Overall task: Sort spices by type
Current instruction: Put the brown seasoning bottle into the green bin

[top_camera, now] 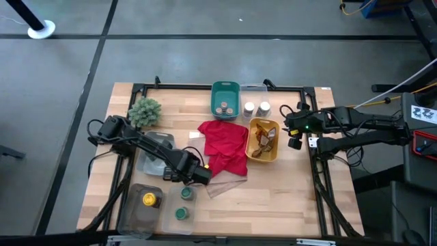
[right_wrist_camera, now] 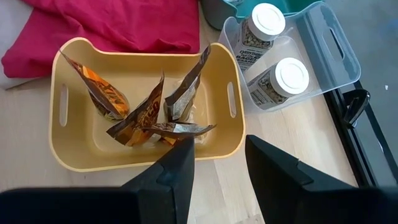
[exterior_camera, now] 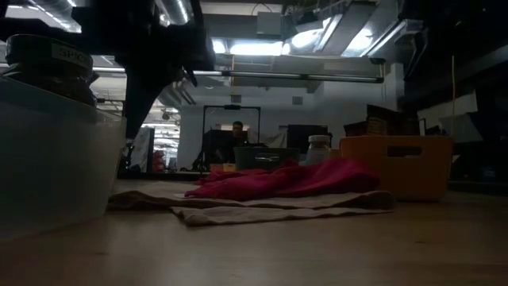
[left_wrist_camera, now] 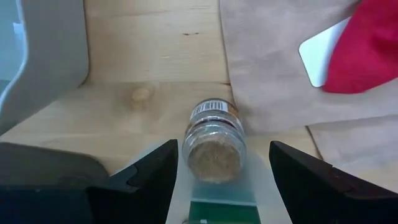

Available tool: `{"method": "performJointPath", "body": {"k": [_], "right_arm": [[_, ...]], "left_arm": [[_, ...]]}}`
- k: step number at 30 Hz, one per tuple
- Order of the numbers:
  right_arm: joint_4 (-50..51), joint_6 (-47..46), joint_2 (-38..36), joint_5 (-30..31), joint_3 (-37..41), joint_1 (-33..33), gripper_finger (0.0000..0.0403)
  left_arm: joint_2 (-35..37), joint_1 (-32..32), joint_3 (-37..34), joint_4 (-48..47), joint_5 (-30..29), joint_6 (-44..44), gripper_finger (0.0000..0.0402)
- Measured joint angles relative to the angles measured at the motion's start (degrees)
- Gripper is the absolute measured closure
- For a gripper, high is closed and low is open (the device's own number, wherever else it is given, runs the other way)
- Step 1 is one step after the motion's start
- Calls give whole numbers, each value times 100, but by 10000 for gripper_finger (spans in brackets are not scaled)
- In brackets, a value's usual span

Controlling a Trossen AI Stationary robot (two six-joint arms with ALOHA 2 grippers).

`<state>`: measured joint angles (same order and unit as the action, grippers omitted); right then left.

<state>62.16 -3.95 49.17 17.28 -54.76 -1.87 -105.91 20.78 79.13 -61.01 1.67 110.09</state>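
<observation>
My left gripper (left_wrist_camera: 217, 174) (top_camera: 199, 175) is open over the far end of a clear bin (top_camera: 179, 205). A glass jar of tan spice (left_wrist_camera: 213, 142) lies between its fingers with gaps on both sides, its base facing the wrist camera. Two green-lidded jars (top_camera: 186, 193) (top_camera: 180, 214) stand in that bin. A yellow-lidded jar (top_camera: 149, 199) stands in the grey bin beside it. My right gripper (right_wrist_camera: 217, 165) (top_camera: 295, 131) is open beside the yellow bin (right_wrist_camera: 231, 127), which holds brown foil packets (right_wrist_camera: 146, 115). White-lidded jars (right_wrist_camera: 268, 18) stand in a clear tray.
A red cloth (top_camera: 224, 147) lies mid-table on a tan cloth (top_camera: 229, 186). A teal bin (top_camera: 225, 89) with small tins (top_camera: 222, 108) sits at the far edge. A bushy plant (top_camera: 145, 111) stands far left. A person (exterior_camera: 236, 131) is in the room beyond.
</observation>
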Motion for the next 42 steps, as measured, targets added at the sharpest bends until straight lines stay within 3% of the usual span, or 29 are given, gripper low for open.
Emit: {"method": "performJointPath", "body": {"k": [27,38,42], "right_arm": [[100,0,-2,1,8,-1,260],[100,0,-1,2,13,-2,260],[100,0,0,1,13,-2,260]], "left_arm": [[-416,170,0,43,108,-278,165],[-518,151,4,212,100,-605,237],[-516,113,4,209,114,-694,237]]}}
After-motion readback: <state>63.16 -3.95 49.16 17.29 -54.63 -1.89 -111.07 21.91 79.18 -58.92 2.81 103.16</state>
